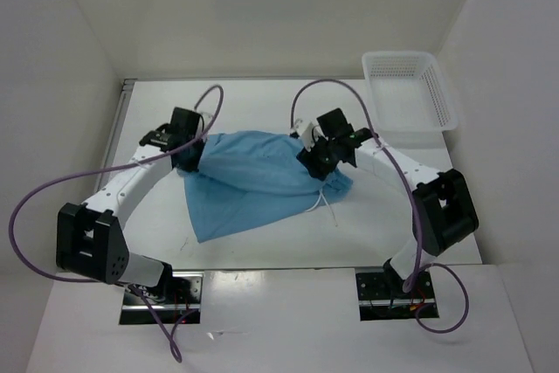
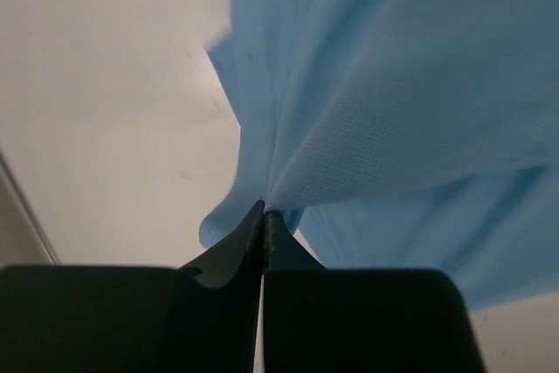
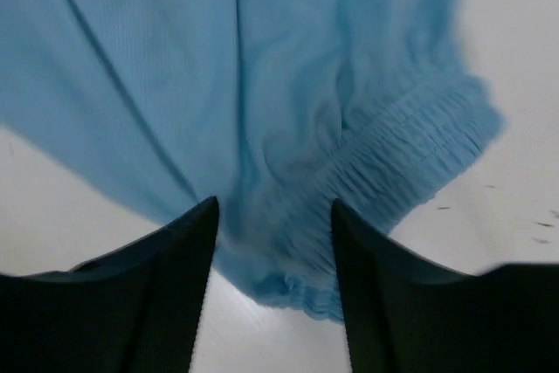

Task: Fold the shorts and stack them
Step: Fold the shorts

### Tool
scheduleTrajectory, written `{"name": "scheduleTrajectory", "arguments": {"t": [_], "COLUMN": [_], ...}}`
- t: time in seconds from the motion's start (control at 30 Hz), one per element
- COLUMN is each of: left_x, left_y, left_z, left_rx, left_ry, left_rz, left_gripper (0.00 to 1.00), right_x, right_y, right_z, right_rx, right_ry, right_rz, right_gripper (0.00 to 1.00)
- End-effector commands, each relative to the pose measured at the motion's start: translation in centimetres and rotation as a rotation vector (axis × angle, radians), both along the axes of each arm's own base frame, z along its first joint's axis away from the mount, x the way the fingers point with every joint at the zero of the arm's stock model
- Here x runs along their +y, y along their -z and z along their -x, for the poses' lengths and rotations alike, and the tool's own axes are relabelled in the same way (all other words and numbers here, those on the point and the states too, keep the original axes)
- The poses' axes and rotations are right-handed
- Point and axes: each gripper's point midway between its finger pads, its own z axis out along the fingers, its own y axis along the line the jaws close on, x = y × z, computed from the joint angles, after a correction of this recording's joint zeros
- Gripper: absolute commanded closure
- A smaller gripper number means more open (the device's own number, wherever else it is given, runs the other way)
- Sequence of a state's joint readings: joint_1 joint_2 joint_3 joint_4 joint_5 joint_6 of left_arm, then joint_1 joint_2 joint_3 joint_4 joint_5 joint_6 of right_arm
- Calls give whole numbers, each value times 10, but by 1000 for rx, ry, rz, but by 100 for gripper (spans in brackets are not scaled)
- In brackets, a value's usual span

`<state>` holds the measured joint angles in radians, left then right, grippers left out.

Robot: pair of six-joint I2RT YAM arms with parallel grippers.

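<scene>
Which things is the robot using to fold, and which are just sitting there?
For the job:
- light blue shorts
- left gripper, shut on the cloth
- right gripper, jaws apart around the waistband

Just lying about:
- white plastic basket, at the far right corner of the table, apart from the shorts

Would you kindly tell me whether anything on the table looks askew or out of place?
The light sky-blue fabric shorts lie bunched and skewed, one edge pinched up by the left gripper, and their thin white drawstring trails loose onto the table.
</scene>
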<state>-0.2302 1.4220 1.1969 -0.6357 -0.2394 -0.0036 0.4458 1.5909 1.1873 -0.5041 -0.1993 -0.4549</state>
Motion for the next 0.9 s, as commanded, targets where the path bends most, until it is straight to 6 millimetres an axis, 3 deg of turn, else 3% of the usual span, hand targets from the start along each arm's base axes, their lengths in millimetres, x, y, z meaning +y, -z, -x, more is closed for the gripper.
{"name": "scheduleTrajectory", "arguments": {"t": [0.0,0.1,0.13,0.23,0.37,0.57,0.87], "left_x": [4,7,5,0,0,1,0], "left_y": [63,76,80,82,82,85,84], "left_z": [67,88,91,95,95,100,95], "left_rx": [238,284,299,307,307,325,326], "left_ry": [38,43,53,68,68,67,67], "left_rz": [-18,-19,-3,23,23,19,19], "left_gripper": [100,100,100,100,99,98,98], "right_x": [-14,-16,-15,-13,-15,-12,-20], "right_y": [19,-7,-25,-43,-27,2,40], "right_z": [35,34,28,16,12,21,11], "right_rx": [65,66,57,88,182,252,291], "right_ry": [-64,-56,-43,40,157,137,197], "right_rz": [74,-29,-80,-212,-277,-277,-207], "right_gripper": [36,27,26,24,30,34,27]}}
